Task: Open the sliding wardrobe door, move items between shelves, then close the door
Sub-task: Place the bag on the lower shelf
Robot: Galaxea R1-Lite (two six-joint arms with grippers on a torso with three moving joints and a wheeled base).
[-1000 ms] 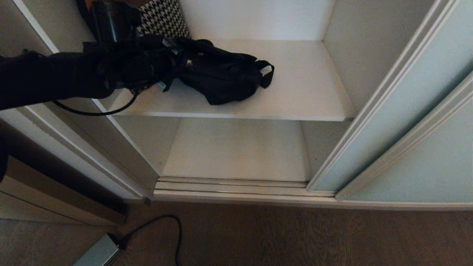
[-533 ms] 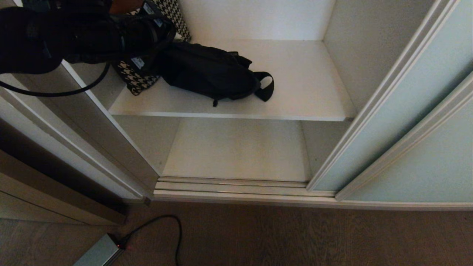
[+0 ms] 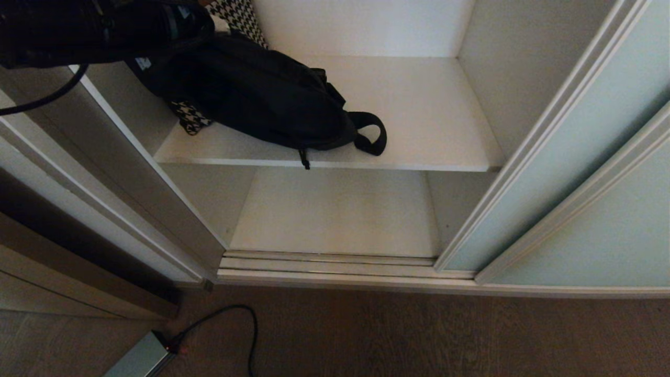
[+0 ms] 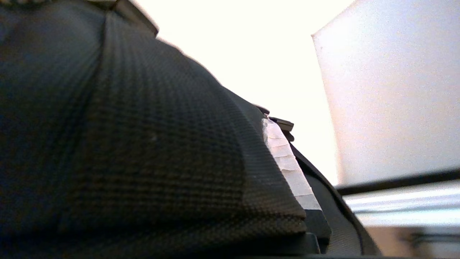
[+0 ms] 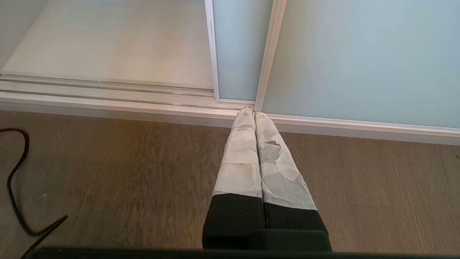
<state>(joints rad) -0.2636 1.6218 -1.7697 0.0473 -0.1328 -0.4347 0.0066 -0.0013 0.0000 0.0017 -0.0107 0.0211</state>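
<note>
Lifted since a second ago, the black backpack [image 3: 261, 99] hangs from the left tool [image 3: 172, 39], clenched on its top, lower end touching the shelf [image 3: 429, 120]. Beyond the tool stands a houndstooth bag [image 3: 235, 15]. Right tool [image 5: 254, 112] clenched empty above the floor [image 5: 125, 172], near the sliding wardrobe door [image 5: 359, 61].

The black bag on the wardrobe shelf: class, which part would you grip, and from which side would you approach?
Probably the strap loop at the end of the black bag nearest the shelf's bare stretch. It stands clear of the bag's soft body as an open ring by the front edge, so a hand could come in through the open doorway and close on it. The left hand already seems to grip the opposite end.
</note>
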